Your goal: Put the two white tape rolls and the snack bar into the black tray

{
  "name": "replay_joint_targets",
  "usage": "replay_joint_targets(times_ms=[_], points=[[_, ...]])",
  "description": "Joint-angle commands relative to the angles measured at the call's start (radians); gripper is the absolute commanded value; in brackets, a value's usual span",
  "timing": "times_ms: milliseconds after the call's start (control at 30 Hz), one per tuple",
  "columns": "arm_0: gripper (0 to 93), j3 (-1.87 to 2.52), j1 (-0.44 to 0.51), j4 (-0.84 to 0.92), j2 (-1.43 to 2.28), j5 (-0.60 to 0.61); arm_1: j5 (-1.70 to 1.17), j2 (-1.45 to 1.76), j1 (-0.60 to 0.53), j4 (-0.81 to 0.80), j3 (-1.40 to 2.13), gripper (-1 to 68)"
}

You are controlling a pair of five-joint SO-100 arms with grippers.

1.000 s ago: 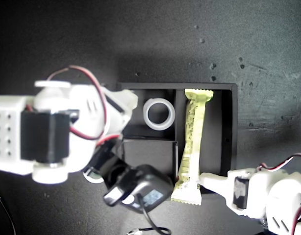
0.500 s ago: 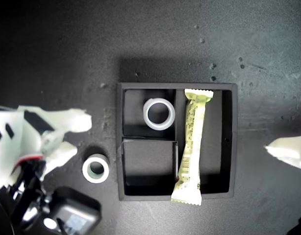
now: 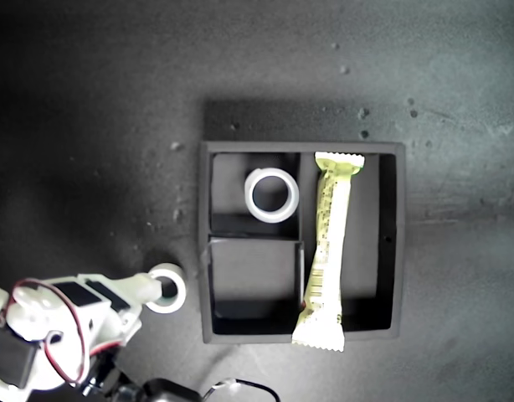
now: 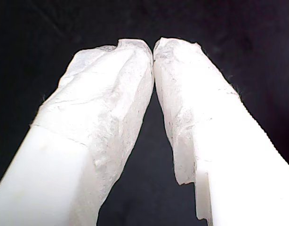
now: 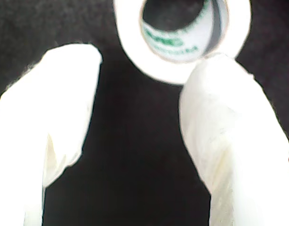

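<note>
The black tray [image 3: 205,251] sits at the middle of the exterior view. A plain white tape roll [image 3: 271,194] lies in one of its small sections. The snack bar [image 3: 328,251] lies along the long section, one crimped end resting over the tray wall. The other white tape roll [image 3: 169,287], with a greenish core [image 5: 182,42], lies on the table beside the tray, on the exterior view's left. My second gripper [image 3: 144,303] [image 5: 149,59] is open, one finger touching that roll's rim. My first gripper [image 4: 152,47] is shut on nothing and is out of the exterior view.
The table [image 3: 89,126] is a dark, speckled mat. A black wrist camera and its cable [image 3: 232,389] show at the bottom edge of the exterior view, below the tray's lower corner.
The second arm has swung down to the exterior view's lower left, its finger now at the loose roll. The other arm's fingertip has left the right edge. Roll, bar and tray are unmoved.
</note>
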Motion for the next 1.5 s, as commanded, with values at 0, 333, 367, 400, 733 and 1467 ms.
replay_joint_targets(times_ms=[0,333,367,400,733,1467], points=[[13.0,-0.046,0.015,-0.035,-0.014,-0.017,0.037,0.117,-0.006,-0.075,0.150,-0.3],[13.2,-0.018,0.018,-0.150,-0.095,-0.026,0.097,0.179,-0.026,-0.160,0.357,-0.3],[13.2,-0.014,0.018,-0.156,-0.100,-0.029,0.097,0.179,-0.029,-0.164,0.360,-0.3],[13.2,-0.008,0.017,-0.164,-0.101,-0.031,0.097,0.179,-0.032,-0.167,0.360,-0.3],[13.2,0.014,0.005,-0.179,-0.144,-0.061,0.086,0.179,-0.064,-0.204,0.379,-0.3],[0.0,-0.360,-0.121,0.209,0.054,0.179,0.064,0.179,-0.112,-0.285,0.426,-0.3]])
